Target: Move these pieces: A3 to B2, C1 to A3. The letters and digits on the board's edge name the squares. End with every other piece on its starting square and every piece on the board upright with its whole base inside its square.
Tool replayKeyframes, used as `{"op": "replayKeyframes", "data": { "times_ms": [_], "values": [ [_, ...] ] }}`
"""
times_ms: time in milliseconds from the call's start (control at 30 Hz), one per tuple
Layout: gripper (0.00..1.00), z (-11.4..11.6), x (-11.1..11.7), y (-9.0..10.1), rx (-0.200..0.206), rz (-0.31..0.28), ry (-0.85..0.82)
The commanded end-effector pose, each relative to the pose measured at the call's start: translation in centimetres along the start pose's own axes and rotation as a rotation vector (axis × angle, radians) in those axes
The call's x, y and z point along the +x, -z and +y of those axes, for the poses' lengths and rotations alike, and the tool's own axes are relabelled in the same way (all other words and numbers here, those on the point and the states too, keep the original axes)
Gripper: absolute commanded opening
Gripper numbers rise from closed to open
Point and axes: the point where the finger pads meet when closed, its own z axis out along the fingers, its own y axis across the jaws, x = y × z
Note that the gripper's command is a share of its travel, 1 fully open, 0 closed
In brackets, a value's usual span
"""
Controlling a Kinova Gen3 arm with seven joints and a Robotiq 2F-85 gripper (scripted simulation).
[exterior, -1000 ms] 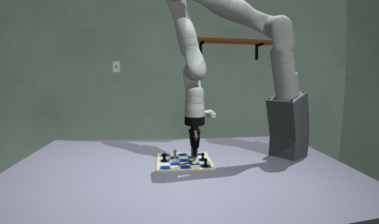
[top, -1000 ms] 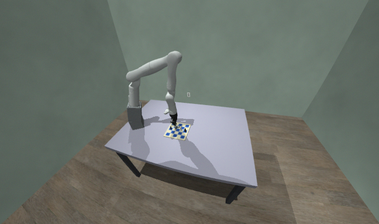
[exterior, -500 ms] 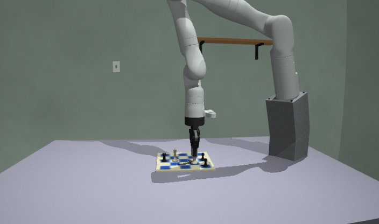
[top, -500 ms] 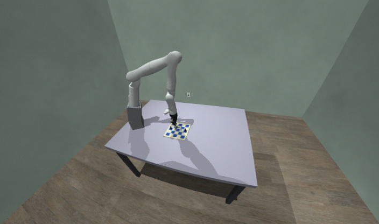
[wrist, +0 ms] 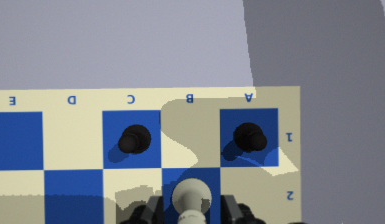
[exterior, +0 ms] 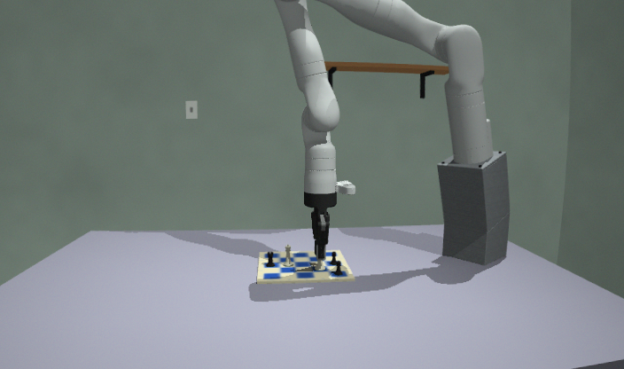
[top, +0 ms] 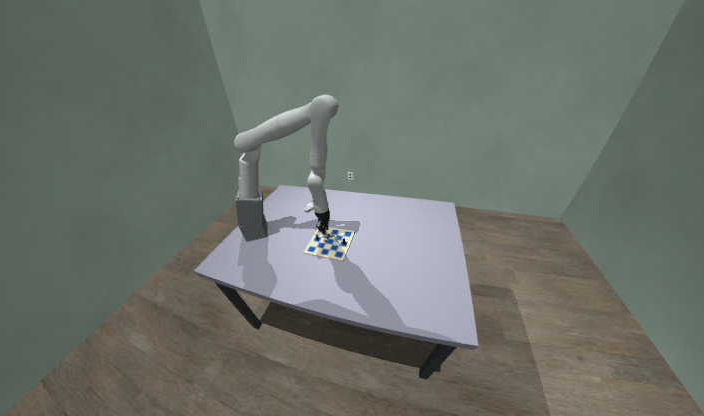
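Note:
The blue and cream chessboard (top: 329, 243) lies on the grey table and also shows in the exterior view (exterior: 304, 266). A white pawn (wrist: 192, 197) stands upright on B2. My gripper (wrist: 192, 214) is down over it with a finger on each side, and a small gap shows between each finger and the pawn, so it is open. The gripper also shows in the exterior view (exterior: 320, 262). A black pawn (wrist: 134, 139) stands on C1. Another black pawn (wrist: 249, 137) stands on A1. A3 is out of the wrist view.
A tall white piece (exterior: 287, 255) and a black piece (exterior: 269, 259) stand at the board's far left end in the exterior view. The arm's grey base (exterior: 473, 210) stands on the table to the right. A wall shelf (exterior: 387, 68) hangs behind.

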Motion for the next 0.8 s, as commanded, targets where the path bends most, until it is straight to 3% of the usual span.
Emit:
{"op": "replayKeyframes", "data": {
  "times_ms": [0, 467, 767],
  "values": [
    [0.41, 0.0, -0.1, 0.0, 0.000, -0.001, 0.000],
    [0.41, 0.0, -0.1, 0.4, 0.000, -0.001, 0.000],
    [0.41, 0.0, -0.1, 4.1, 0.000, -0.001, 0.000]
  ]
}}
